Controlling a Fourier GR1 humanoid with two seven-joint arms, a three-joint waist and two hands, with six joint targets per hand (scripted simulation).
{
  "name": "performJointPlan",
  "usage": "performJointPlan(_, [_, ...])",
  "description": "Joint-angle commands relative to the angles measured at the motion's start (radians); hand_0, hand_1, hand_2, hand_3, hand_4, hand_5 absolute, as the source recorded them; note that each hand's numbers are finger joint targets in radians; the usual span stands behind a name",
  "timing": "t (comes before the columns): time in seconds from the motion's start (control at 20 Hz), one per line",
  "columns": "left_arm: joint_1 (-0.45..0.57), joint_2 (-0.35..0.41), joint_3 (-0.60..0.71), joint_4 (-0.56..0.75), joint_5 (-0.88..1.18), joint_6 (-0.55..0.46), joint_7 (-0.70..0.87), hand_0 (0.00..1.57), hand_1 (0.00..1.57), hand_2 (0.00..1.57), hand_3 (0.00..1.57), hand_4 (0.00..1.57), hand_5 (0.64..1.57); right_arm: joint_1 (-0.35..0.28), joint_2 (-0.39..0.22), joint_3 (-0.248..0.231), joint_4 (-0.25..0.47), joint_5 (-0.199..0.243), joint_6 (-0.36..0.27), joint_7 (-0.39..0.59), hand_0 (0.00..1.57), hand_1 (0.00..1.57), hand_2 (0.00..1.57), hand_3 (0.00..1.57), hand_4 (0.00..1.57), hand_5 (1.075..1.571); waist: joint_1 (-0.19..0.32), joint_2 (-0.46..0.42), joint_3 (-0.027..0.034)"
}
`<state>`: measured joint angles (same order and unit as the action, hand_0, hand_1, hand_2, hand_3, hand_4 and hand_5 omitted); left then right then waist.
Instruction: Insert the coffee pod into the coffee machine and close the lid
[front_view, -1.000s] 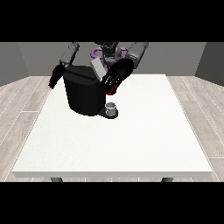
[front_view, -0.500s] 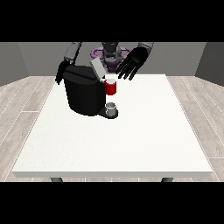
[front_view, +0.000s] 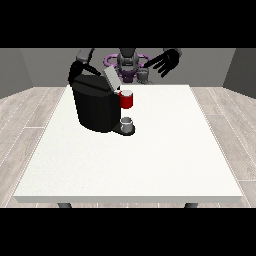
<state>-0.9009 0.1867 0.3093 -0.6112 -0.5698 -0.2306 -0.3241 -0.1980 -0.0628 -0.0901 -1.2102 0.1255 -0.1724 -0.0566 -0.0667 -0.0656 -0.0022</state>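
Hovering with straight spread fingers beyond the black boxy coffee machine (front_view: 97, 107) on the white bench (front_view: 150, 160), the hand at the view's right (front_view: 167, 61) holds nothing, while the hand at the view's left (front_view: 77, 72) sits behind the machine, fingers unclear, and a small grey thing (front_view: 127, 122) rests at the machine's base.

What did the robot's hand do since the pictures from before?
The hand at the view's right pulled up and away from the coffee machine, toward the robot, fingers spread, holding nothing. The red thing at the machine, covered by that hand a second ago, now shows. The hand at the view's left moved behind the machine, which did not move.
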Motion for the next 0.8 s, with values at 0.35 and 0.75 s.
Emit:
performJointPlan(0.35, [0.309, -0.129, 0.076, 0.018, 0.157, -0.087, -0.044, 0.0, 0.0, 0.0, 0.0, 0.32, 1.571, -0.054, -0.046, 0.028, -0.106, -0.044, 0.11, 0.097, 0.0, 0.0, 0.0, 0.0, 0.06, 1.571, 0.171, -0.234, 0.0016])
performJointPlan(0.75, [0.391, -0.186, 0.016, -0.126, 0.265, -0.096, 0.048, 0.0, 0.0, 0.0, 0.0, 0.35, 1.571, -0.112, -0.145, -0.047, -0.076, -0.101, 0.201, 0.129, 0.0, 0.0, 0.0, 0.0, 0.0, 1.571, 0.226, -0.218, 0.0025])
